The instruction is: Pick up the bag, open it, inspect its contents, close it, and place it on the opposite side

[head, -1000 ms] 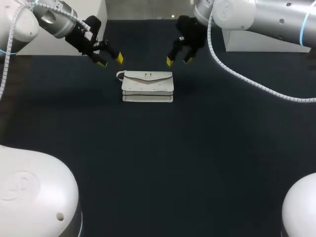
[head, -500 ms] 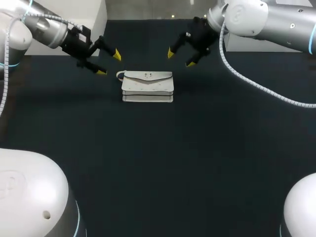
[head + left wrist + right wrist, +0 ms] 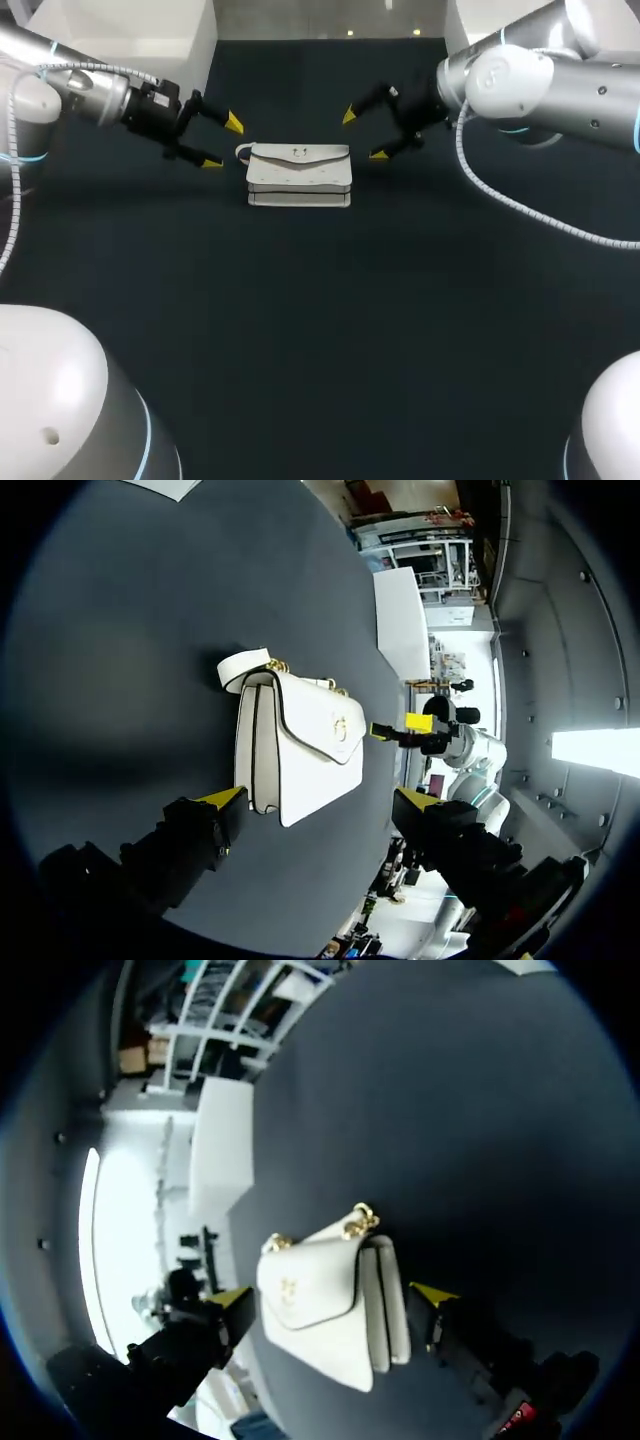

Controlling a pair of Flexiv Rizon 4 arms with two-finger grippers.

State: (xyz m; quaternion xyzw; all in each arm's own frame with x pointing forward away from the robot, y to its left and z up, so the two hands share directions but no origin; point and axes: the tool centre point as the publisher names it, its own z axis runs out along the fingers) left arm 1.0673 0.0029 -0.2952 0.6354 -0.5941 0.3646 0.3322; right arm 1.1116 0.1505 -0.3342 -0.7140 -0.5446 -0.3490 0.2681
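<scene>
Bag (image 3: 299,174) lies flat near the far edge of the table (image 3: 330,330), long axis left-to-right, directly between left pincer (image 3: 222,143) and right pincer (image 3: 363,136). Both pincers stand open and empty, about equally near.

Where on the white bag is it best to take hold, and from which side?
Probably at the short ends of the bag, each open gripper from its own side: the left gripper faces the end with the strap loop, the right gripper the other. It lies flat, flap closed, both ends free.
</scene>
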